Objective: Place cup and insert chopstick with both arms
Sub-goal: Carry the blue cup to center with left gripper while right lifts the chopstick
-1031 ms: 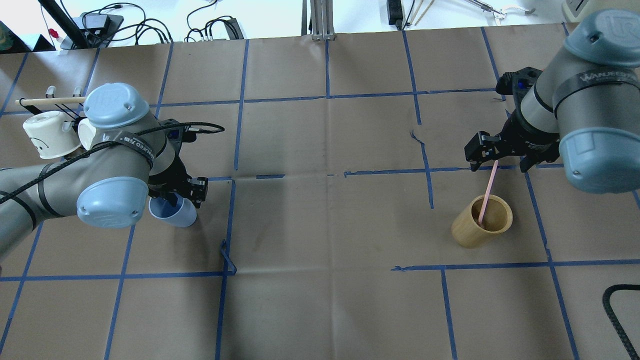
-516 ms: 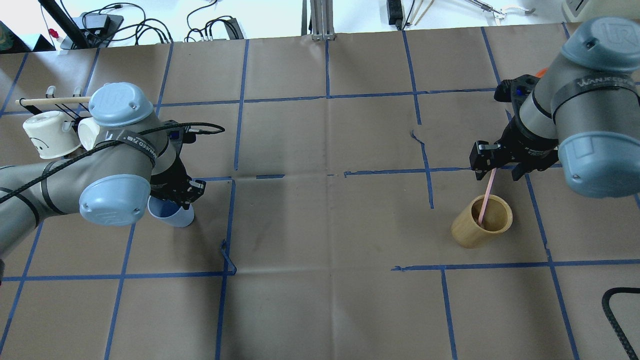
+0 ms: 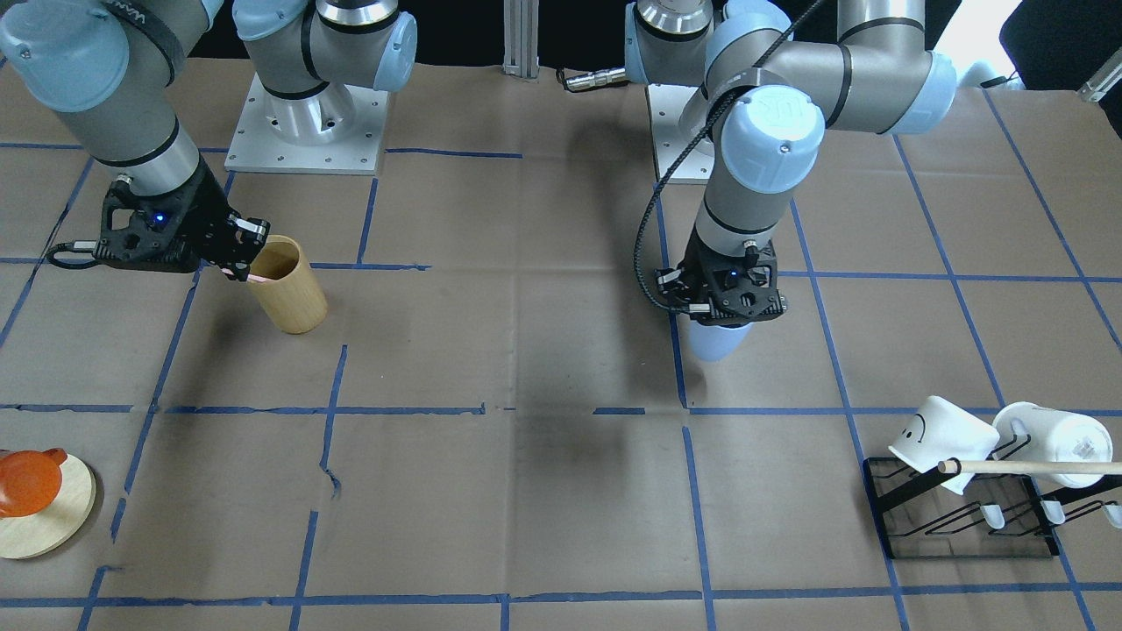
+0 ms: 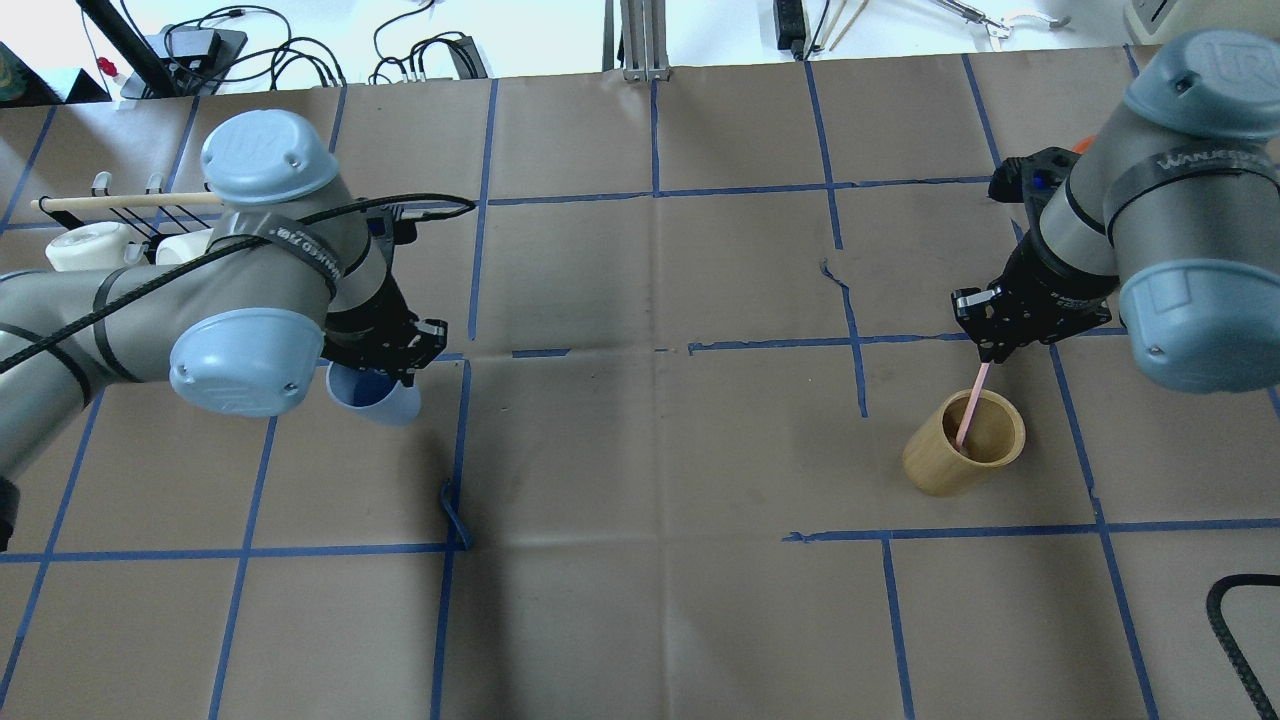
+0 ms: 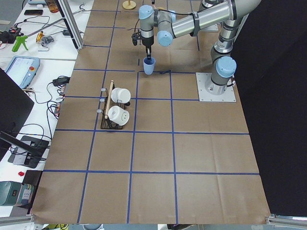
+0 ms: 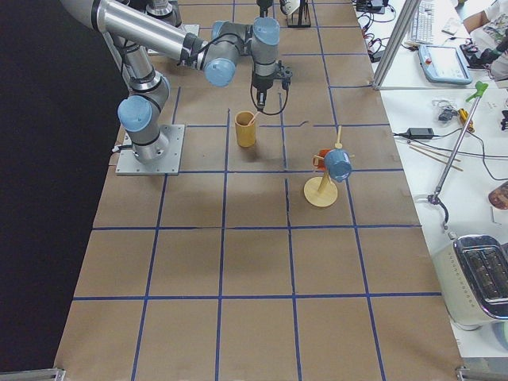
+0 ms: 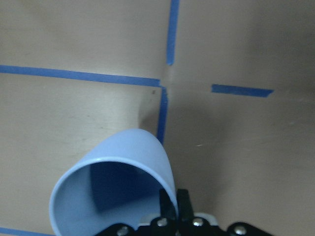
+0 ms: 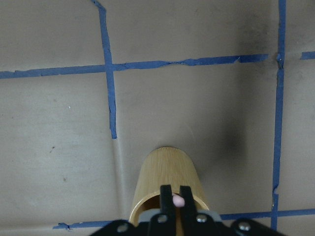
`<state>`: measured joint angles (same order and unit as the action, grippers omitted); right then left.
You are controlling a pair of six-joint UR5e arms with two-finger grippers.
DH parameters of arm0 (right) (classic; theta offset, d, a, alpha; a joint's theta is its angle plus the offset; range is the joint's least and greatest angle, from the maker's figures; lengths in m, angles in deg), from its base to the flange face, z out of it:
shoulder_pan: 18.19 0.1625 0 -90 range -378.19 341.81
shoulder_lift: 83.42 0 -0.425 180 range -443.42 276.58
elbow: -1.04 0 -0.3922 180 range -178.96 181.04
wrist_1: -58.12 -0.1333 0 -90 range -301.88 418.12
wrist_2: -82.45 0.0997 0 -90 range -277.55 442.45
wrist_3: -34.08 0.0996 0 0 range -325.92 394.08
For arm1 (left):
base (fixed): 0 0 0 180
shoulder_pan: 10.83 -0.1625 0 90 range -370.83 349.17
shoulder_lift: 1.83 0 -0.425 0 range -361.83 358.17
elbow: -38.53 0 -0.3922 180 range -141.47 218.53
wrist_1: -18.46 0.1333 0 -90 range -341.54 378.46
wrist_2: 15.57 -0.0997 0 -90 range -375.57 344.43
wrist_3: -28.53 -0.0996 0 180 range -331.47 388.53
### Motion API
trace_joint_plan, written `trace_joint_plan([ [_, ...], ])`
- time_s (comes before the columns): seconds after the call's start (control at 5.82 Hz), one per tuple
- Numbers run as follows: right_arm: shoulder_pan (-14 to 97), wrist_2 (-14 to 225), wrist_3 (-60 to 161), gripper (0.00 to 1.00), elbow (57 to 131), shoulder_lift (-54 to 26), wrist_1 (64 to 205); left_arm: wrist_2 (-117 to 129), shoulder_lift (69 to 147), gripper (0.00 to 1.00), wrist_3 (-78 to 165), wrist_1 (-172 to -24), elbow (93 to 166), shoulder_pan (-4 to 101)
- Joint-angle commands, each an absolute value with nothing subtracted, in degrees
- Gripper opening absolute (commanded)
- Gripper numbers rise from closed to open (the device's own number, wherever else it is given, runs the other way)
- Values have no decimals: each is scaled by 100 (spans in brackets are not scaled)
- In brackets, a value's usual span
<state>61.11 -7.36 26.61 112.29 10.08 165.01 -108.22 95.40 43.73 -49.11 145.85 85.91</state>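
Observation:
The pale blue cup (image 4: 378, 398) hangs tilted under my left gripper (image 4: 388, 362), which is shut on its rim. In the left wrist view the two fingers (image 7: 170, 209) pinch the cup's (image 7: 113, 187) wall, with its blue inside showing. Its base is clear of the paper. My right gripper (image 4: 995, 348) is shut on the top of a thin pink chopstick (image 4: 968, 408). The chopstick's lower end stands inside the tan wooden cylinder (image 4: 950, 455). In the right wrist view its pink tip (image 8: 178, 200) shows between the shut fingers, above the cylinder (image 8: 165, 172).
A black rack (image 3: 964, 517) with two white mugs (image 3: 942, 434) and a long pale wooden rod (image 3: 1034, 467) stands at my far left. An orange piece on a wooden disc (image 3: 39, 517) lies beyond my right arm. A black cable (image 4: 1235, 625) lies near right.
Both grippers have closed: the right on the pink chopstick, the left on the cup's rim. The left arm has carried the cup a little right and away from me.

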Motion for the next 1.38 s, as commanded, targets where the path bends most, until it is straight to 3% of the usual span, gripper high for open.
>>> trace_joint_plan([
  [0.0,6126,-738,2661,8,10340,1018,15653,-10627,10289,4,6587,-4913,13658,9652],
  [0.34,6257,-729,2661,8,8856,983,14099,-10478,11291,4,7957,-4869,12532,10297],
  [0.52,6380,-729,2722,8,8266,870,13552,-10478,11496,4,8090,-4669,12501,10334],
  [0.86,6565,-729,2827,6,8172,694,13520,-10521,11699,5,7995,-4290,12536,10334],
  [1.03,6583,-729,2828,6,8181,632,13538,-10530,11761,24,7986,-4298,12554,10334],
  [1.2,6583,-668,2898,5,8189,605,13538,-10548,11761,74,7403,-4307,12554,10326],
])
